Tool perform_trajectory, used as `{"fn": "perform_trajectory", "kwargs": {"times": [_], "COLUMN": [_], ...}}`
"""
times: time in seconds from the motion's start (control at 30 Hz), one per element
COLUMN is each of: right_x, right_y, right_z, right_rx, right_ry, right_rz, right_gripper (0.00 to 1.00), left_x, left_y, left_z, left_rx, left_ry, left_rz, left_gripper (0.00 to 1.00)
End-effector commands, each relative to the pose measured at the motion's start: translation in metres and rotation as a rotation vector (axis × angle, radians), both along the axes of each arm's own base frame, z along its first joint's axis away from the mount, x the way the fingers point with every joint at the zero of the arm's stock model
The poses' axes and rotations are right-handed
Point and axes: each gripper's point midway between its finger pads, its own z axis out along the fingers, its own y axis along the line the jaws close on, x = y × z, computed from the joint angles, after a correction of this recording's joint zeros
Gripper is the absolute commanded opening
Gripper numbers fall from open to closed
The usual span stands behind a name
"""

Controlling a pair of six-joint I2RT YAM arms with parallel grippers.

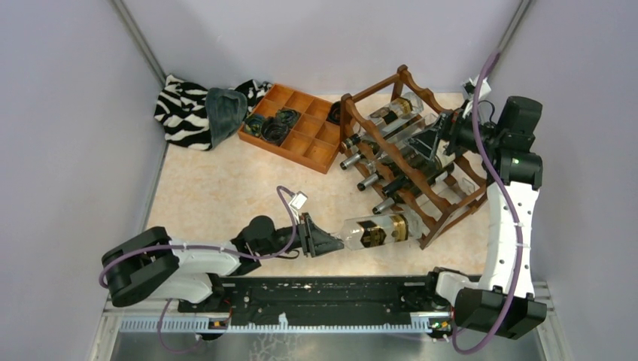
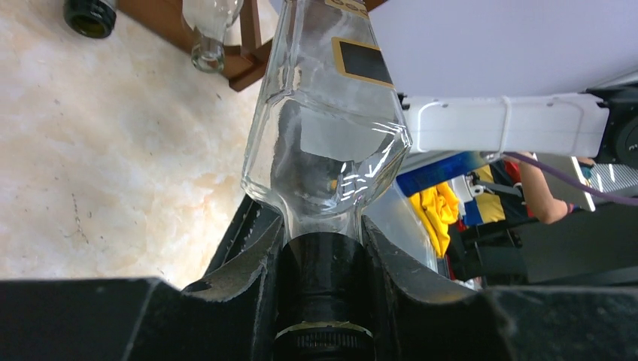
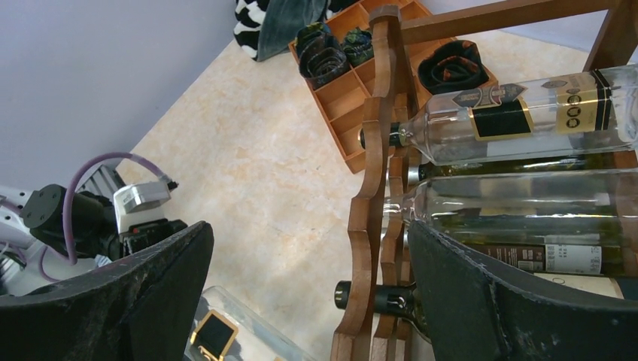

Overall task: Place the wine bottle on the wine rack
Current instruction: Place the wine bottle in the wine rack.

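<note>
Wine bottle (image 1: pixel 376 229) beside wine rack (image 1: pixel 421 154), in left tool (image 1: pixel 329 241)

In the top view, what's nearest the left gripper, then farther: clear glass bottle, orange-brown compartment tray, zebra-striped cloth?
1. The clear glass bottle, its neck gripped by the left gripper.
2. The orange-brown compartment tray, toward the back.
3. The zebra-striped cloth, in the back-left corner.

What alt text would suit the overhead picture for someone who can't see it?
The left hand grips a clear wine bottle by its neck, lying sideways beside the near end of the wooden wine rack. The right hand hovers open at the rack, which holds several bottles; an orange tray and zebra-striped cloth sit behind.
</note>
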Motion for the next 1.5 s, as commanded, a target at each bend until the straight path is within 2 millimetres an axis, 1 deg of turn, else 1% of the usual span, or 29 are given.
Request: {"fn": "perform_trajectory", "kwargs": {"times": [0.0, 0.17, 0.3, 0.57, 0.93, 1.13, 1.47], "right_x": [-0.002, -0.003, -0.004, -0.005, -0.009, -0.009, -0.006], "right_y": [0.001, 0.001, 0.002, 0.003, 0.004, 0.003, 0.000], "right_z": [0.015, 0.017, 0.016, 0.015, 0.022, 0.022, 0.021], "right_rx": [-0.007, -0.006, -0.005, 0.016, 0.023, 0.031, 0.039], "right_ry": [-0.071, -0.076, -0.073, -0.050, -0.061, -0.060, -0.052], "right_rz": [0.014, 0.018, 0.019, 0.015, 0.022, 0.022, 0.015], "right_gripper": [0.98, 0.98, 0.98, 0.98, 0.98, 0.98, 0.98], "left_x": [0.012, 0.017, 0.018, 0.028, 0.034, 0.038, 0.041], "left_y": [-0.003, -0.012, -0.013, -0.017, -0.044, -0.056, -0.092], "left_z": [0.106, 0.108, 0.115, 0.122, 0.116, 0.118, 0.119], "left_rx": [-0.327, -0.342, -0.368, -0.375, -0.361, -0.371, -0.375], "left_ry": [-0.168, -0.155, -0.162, -0.167, -0.175, -0.203, -0.257], "left_rz": [0.055, 0.054, 0.058, 0.096, 0.095, 0.131, 0.192], "left_gripper": [0.00, 0.00, 0.00, 0.00, 0.00, 0.00, 0.00]}}
